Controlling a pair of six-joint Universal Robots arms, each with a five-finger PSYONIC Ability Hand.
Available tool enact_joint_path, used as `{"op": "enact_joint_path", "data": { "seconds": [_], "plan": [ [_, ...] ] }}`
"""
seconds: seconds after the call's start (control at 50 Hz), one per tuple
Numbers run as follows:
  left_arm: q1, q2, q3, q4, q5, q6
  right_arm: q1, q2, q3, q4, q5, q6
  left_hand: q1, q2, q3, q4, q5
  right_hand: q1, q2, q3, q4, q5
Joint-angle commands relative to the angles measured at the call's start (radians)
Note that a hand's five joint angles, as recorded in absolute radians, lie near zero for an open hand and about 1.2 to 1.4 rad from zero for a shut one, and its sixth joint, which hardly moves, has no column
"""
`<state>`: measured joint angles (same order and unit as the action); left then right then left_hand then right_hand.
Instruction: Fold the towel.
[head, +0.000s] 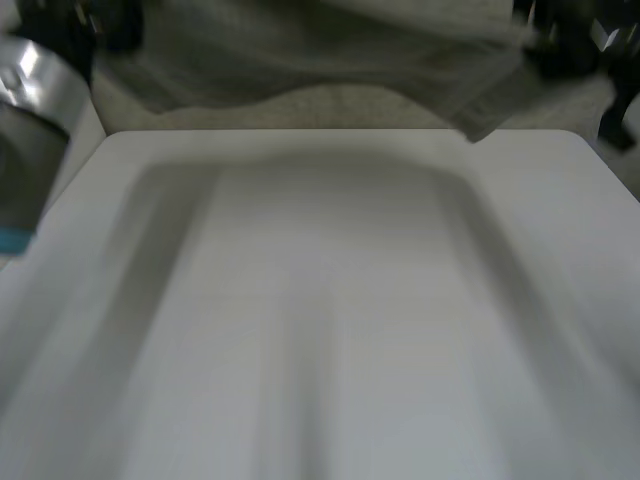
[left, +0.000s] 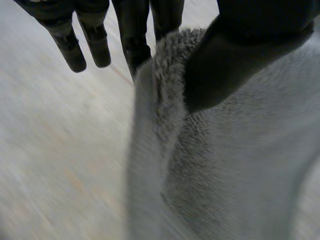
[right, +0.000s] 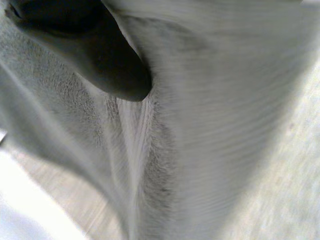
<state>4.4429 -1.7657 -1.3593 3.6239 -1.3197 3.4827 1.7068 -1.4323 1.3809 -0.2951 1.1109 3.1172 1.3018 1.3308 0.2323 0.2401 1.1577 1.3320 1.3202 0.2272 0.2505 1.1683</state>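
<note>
**Left hand and right hand held the towel aloft; no fold made yet**

The left hand was clamped on the towel. In its wrist view the thumb pressed the grey pile against the fingers behind the hem, while two fingers stood free and straight beside the cloth, touching nothing. The right hand was grasping it as well: its thumb bore down on the fabric, and the cloth dropped away from that pinch in long pleats. The fingers behind were covered, so the grip there is my reading from the thumb and the hang.

In the head view the towel hung in the air at 12 o'clock, beyond the far edge of the white table, stretched from about 11 o'clock to about 1 o'clock. None of it lay on the table top. The left arm came in at 9 o'clock.

As for progress, I judged the work barely begun. The towel was picked up and spread out, but no crease or doubled layer showed. Laying it down flat, folding it and squaring the edges all remained.

The long axis ran crosswise, 9 to 3 o'clock, with the face turned toward the robot. The lower hem sagged toward 6 o'clock, lowest at the corner near 1 o'clock.
</note>
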Motion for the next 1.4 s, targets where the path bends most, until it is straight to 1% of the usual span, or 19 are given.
{"op": "enact_joint_path", "data": {
  "seconds": [0.02,0.14,0.32,0.48,0.56,0.64,0.66,0.68,0.74,0.76,0.78,0.86,1.02,1.16,1.2,1.24,1.26,1.36,1.4],
  "plan": [
    [0.021,-0.064,-0.312,0.068,0.040,0.009,-0.012,-0.005,0.303,0.013,-0.037,-0.215,0.094,0.065,-0.058,-0.066,0.064,0.064,0.076,-0.053,-0.076,0.053],
    [0.023,-0.161,-0.466,0.154,0.042,0.013,-0.013,0.058,0.460,0.016,-0.043,-0.313,0.094,0.065,-0.058,-0.066,0.064,0.064,0.076,-0.053,-0.076,0.053],
    [0.021,-0.198,-0.506,0.147,0.039,0.081,-0.015,0.145,0.469,0.057,-0.022,-0.416,0.094,0.065,-0.058,-0.066,0.064,0.064,0.076,-0.053,-0.076,0.053],
    [0.027,-0.193,-0.518,0.142,0.030,0.144,-0.018,0.154,0.457,0.097,0.007,-0.420,0.094,0.065,-0.058,-0.066,0.064,-0.328,-0.316,-0.053,-0.076,-0.339],
    [0.029,-0.190,-0.521,0.142,0.031,0.139,-0.012,0.194,0.455,0.094,0.084,-0.422,0.094,0.065,-0.058,-0.066,0.064,-0.434,-0.422,-0.053,-0.076,-0.444],
    [0.027,-0.196,-0.528,0.142,0.031,0.147,-0.010,0.213,0.445,0.094,0.141,-0.424,0.094,0.065,-0.058,-0.066,0.064,-0.372,-0.360,-0.053,-0.076,-0.383],
    [0.027,-0.196,-0.528,0.142,0.031,0.147,-0.009,0.216,0.437,0.097,0.151,-0.427,0.094,0.065,-0.058,-0.066,0.064,-0.087,-0.076,-0.053,-0.076,-0.098],
    [0.027,-0.199,-0.528,0.147,0.028,0.148,-0.013,0.211,0.425,0.100,0.150,-0.425,0.094,0.065,-0.058,-0.066,0.064,0.063,0.075,-0.053,-0.076,0.052],
    [0.029,-0.202,-0.525,0.153,0.025,0.148,-0.030,0.196,0.420,0.100,0.129,-0.416,0.094,0.065,-0.058,-0.066,0.064,0.064,0.076,-0.053,-0.076,0.053],
    [0.029,-0.205,-0.524,0.153,0.025,0.148,-0.030,0.196,0.420,0.100,0.129,-0.416,-0.109,-0.138,-0.058,-0.066,-0.139,0.064,0.076,-0.053,-0.076,0.053],
    [0.029,-0.205,-0.524,0.153,0.025,0.148,-0.048,0.182,0.420,0.100,0.113,-0.411,-0.111,-0.140,-0.058,-0.066,-0.141,0.064,0.076,-0.053,-0.076,0.053],
    [0.030,-0.227,-0.511,0.156,-0.001,0.151,-0.095,0.128,0.423,0.103,0.095,-0.397,-0.459,-0.488,-0.058,-0.066,-0.490,0.064,0.076,-0.053,-0.076,0.053],
    [0.030,-0.296,-0.468,0.148,-0.078,0.209,-0.128,0.105,0.425,0.119,0.056,-0.338,-0.551,-0.580,-0.058,-0.066,-0.581,0.064,0.076,-0.053,-0.076,0.053],
    [0.032,-0.319,-0.459,0.144,-0.087,0.263,-0.136,0.104,0.420,0.120,0.047,-0.332,-0.507,-0.536,-0.058,-0.066,-0.537,0.064,0.076,-0.053,-0.076,0.053],
    [0.033,-0.319,-0.459,0.139,-0.087,0.268,-0.136,0.102,0.418,0.122,0.047,-0.335,-0.392,-0.421,-0.058,-0.066,-0.423,0.064,0.076,-0.053,-0.076,0.053],
    [0.047,-0.298,-0.472,0.116,-0.085,0.271,-0.136,0.099,0.417,0.145,0.043,-0.341,0.051,0.022,-0.058,-0.066,0.021,0.064,0.076,-0.053,-0.076,0.053],
    [0.047,-0.297,-0.472,0.116,-0.085,0.271,-0.136,0.099,0.417,0.145,0.043,-0.341,0.054,0.025,-0.058,-0.066,0.023,0.064,0.076,-0.053,-0.076,0.053],
    [0.064,-0.163,-0.508,-0.046,-0.073,0.265,-0.134,0.070,0.406,0.295,-0.010,-0.382,0.094,0.065,-0.058,-0.066,0.064,0.064,0.076,-0.053,-0.076,0.053],
    [0.065,-0.141,-0.511,-0.086,-0.072,0.263,-0.136,0.061,0.380,0.432,-0.061,-0.481,0.094,0.065,-0.058,-0.066,0.064,0.064,0.076,-0.053,-0.076,0.053]
  ]
}}
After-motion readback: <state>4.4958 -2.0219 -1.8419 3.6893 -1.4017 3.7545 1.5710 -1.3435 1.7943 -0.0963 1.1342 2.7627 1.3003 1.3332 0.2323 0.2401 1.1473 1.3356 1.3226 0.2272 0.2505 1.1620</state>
